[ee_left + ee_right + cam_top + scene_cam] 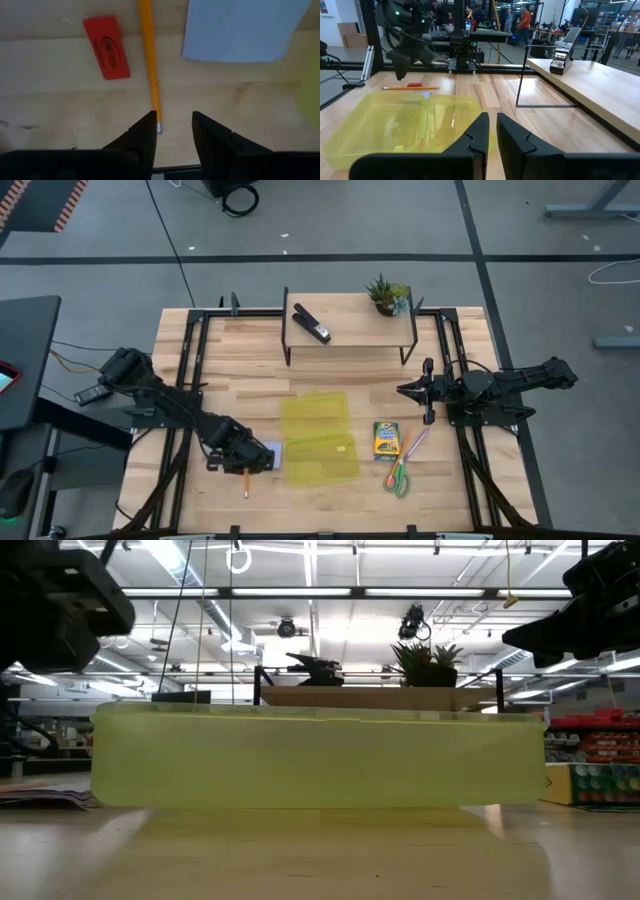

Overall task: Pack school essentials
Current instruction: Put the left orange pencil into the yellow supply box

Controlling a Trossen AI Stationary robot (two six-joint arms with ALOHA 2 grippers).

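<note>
Orange pencil (151,75) is seen lying on the worktop (250,370), its tip just between the parted fingers of the left pincer (174,131), nothing being gripped; red eraser (106,47) lies beside it, pale blue notepad (240,30) on the other side; yellow case (318,438) lies open nearby, seemingly empty; right pincer (492,132) is held closed, farther off.

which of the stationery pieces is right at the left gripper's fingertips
The orange pencil: its end lies between the left gripper's fingertips, while the red eraser and pale blue notepad lie farther off.
</note>
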